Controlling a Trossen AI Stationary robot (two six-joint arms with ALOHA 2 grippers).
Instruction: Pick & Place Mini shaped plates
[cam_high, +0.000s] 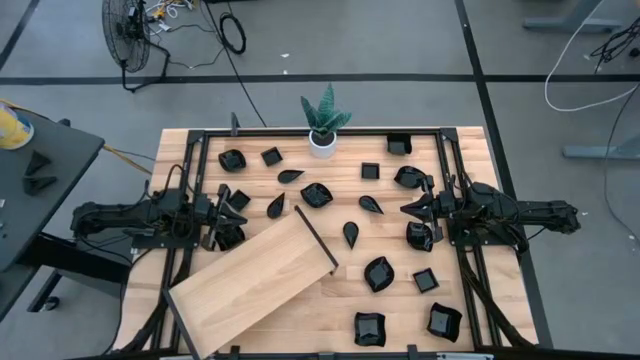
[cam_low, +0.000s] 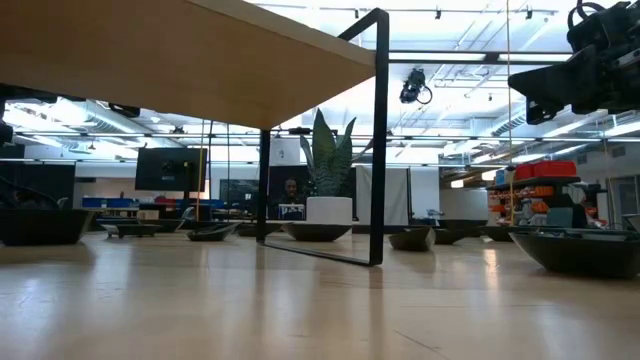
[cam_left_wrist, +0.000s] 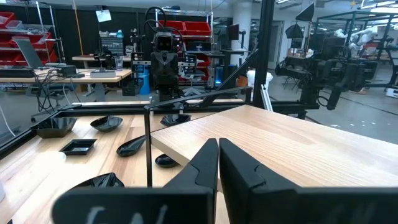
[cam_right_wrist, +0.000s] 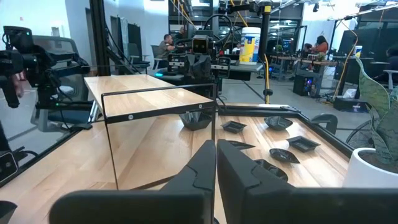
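Tabletop (cam_high: 470, 330): mini shaped plates (cam_high: 378, 273) scattered | left pincer (cam_high: 222, 212), right pincer (cam_high: 408, 208) clenched (empty) | workshop beyond

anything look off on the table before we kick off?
Yes: the wooden board sits skewed to the table edges, raised on a thin black frame. The mini shaped plates lie scattered loosely, none on the board. No spill or damage visible.

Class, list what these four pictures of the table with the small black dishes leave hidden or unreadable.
- High view: the large light wooden board hides the tabletop beneath it, so dishes under it cannot be ruled out.
- Low view: the glossy black dish is cut off by the picture's edge.
- High view: the left claw overlaps dark dishes.
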